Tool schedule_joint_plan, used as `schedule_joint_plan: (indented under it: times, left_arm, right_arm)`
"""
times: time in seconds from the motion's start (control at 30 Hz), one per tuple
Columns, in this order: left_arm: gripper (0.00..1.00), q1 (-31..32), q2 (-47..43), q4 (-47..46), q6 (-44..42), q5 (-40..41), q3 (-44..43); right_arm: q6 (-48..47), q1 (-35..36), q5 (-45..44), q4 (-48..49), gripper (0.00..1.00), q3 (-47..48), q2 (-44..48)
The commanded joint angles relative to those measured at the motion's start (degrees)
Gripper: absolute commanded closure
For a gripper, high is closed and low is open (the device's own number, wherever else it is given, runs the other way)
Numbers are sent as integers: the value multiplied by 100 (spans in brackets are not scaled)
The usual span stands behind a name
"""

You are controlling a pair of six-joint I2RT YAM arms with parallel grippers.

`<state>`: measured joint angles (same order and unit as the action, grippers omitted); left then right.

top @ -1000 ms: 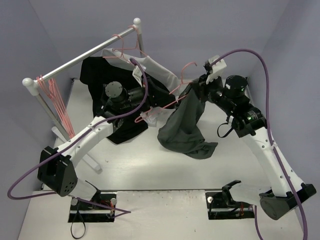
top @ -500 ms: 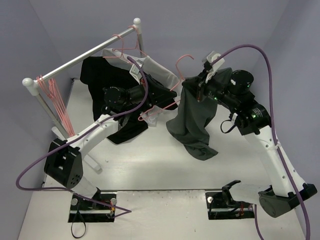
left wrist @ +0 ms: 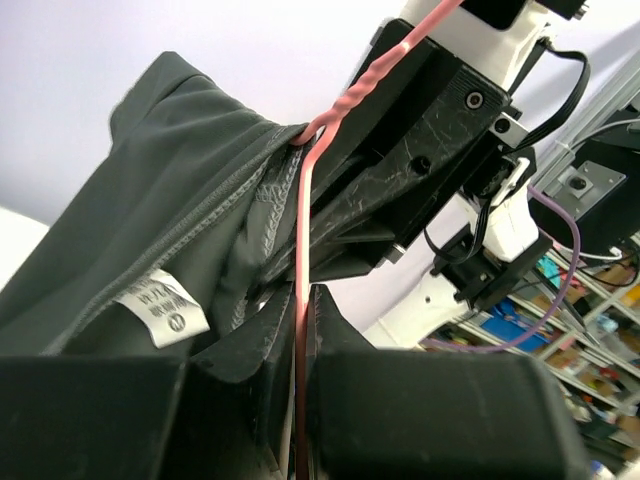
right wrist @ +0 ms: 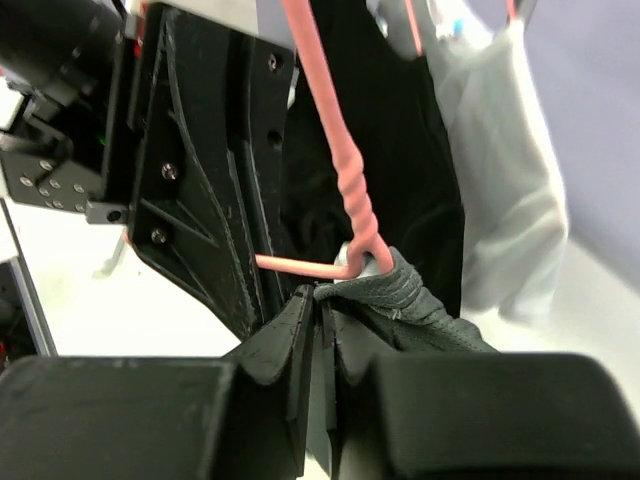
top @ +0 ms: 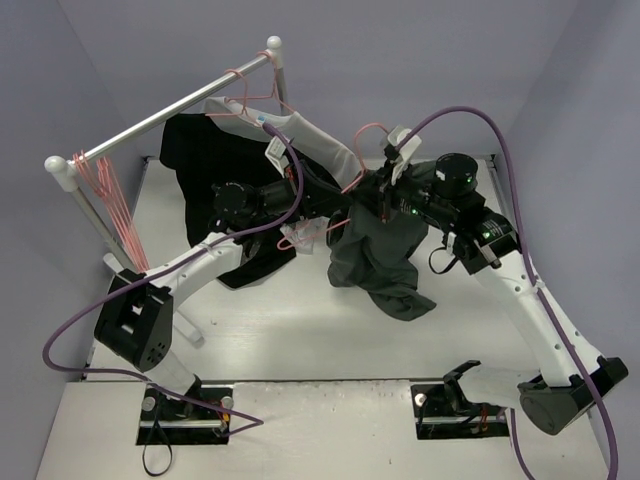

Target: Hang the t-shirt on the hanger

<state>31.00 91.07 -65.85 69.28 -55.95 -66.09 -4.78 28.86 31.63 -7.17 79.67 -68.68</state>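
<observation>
One hanger [left wrist: 302, 300], hook aimed up and away, t-shirt [top: 375, 255] hanging below.

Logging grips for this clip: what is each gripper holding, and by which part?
The left gripper pinches the hanger by a wire arm below its twisted neck. The right gripper pinches the t-shirt by a bunched edge beside that neck.
</observation>
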Motion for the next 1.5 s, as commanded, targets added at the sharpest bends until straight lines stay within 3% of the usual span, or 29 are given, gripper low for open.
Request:
schedule_joint_plan:
  times: [0.0,0.17,0.3,0.6,0.87,1.47]
  left_arm:
    - [100,11,-160,-886,59,14,-62]
    - [100,-58,-178,-765,-71,14,59]
    - [100,-117,-129,-754,-90,5,105]
    - [100,-156,-81,-649,-187,-39,104]
    - [100,-156,-332,-218,-465,-155,193]
    - [100,-139,-766,547,-806,-342,179]
  right_arm:
    - [-7,67,-82,153,88,-136,259]
    - [-153,58,-531,-199,61,34,441]
    - [-199,58,-739,-448,54,233,589]
    - [-180,58,-839,-478,53,303,889]
    - [-1091,-4,-2014,-542,50,316,852]
    - [-2191,-30,-1624,-579,42,267,187]
